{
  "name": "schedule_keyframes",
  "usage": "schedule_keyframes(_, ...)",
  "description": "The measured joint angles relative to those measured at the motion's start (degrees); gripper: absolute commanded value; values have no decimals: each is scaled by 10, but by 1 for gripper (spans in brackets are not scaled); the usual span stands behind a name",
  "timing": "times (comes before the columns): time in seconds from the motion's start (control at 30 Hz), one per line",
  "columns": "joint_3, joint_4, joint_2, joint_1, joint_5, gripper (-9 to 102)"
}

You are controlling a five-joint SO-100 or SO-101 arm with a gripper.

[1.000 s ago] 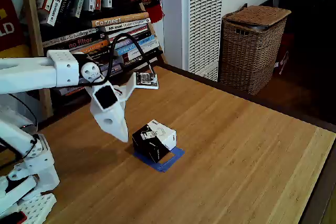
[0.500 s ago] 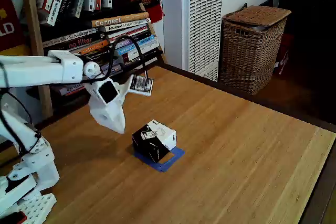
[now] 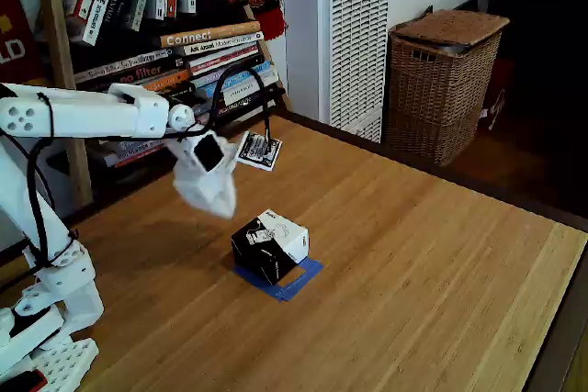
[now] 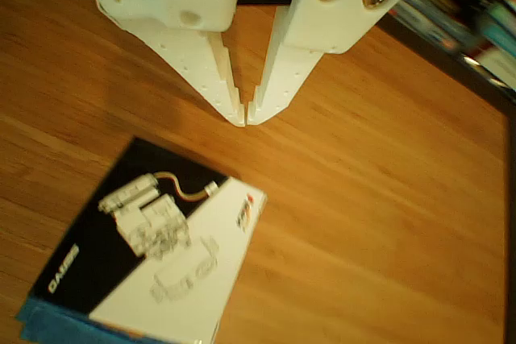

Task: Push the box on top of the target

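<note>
From the left of the fixed view the white arm [image 3: 83,115] reaches out level over the wooden table [image 3: 432,263], its gripper [image 3: 223,206] pointing down and hanging in the air just up and left of the box [image 3: 269,245]; it touches nothing, which fits a pusher lifted off its work rather than one leaning in. The box sits on the blue tape target [image 3: 296,280], covering most of it; blue shows along its near-right side and corner, so I judge it roughly on the mark but skewed and a little short. Further right stand a white slatted unit [image 3: 360,34] and a wicker basket [image 3: 446,80], well away from the action.

The other view looks down past the gripper [image 4: 245,121] and settles what the room camera cannot: the two fingers [image 4: 201,66] meet at their tips with nothing between them, a closed wedge suited to nudging. It shows the box [image 4: 153,263] below the tips with bare wood between, and a sliver of the target [image 4: 48,324] peeking out at the bottom left.
</note>
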Motion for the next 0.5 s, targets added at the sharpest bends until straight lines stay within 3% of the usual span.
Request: schedule_keyframes(0.5,-48,-40,-18,11,39,0)
